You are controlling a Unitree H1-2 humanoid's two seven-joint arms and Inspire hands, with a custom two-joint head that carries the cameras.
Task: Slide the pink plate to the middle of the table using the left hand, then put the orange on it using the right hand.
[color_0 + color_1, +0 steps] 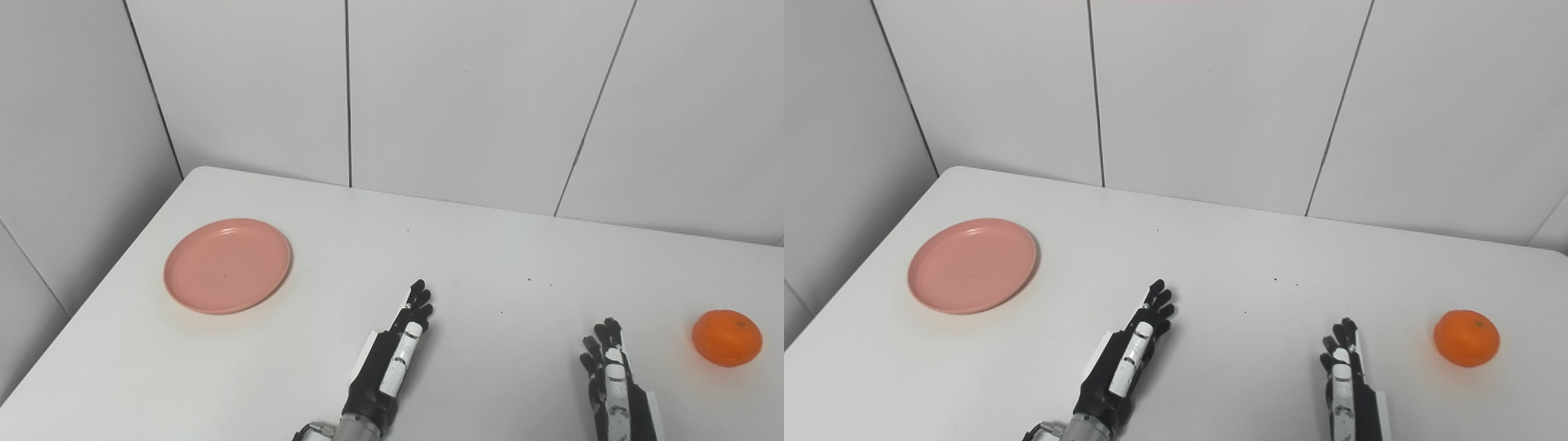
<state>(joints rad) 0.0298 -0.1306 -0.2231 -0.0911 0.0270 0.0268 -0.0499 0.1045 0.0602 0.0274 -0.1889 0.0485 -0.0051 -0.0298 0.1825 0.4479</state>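
The pink plate (227, 265) lies flat and empty on the left part of the white table (465, 245). The orange (727, 337) sits on the table at the far right. My left hand (392, 361) is open and empty near the front middle of the table, fingers straight, pointing away from me, well to the right of the plate. My right hand (609, 380) is open and empty at the front right, fingers straight, a short way left of the orange and not touching it.
White panelled walls (465, 92) stand behind the table and along its left side. A few small dark specks (528, 280) lie on the table between the hands.
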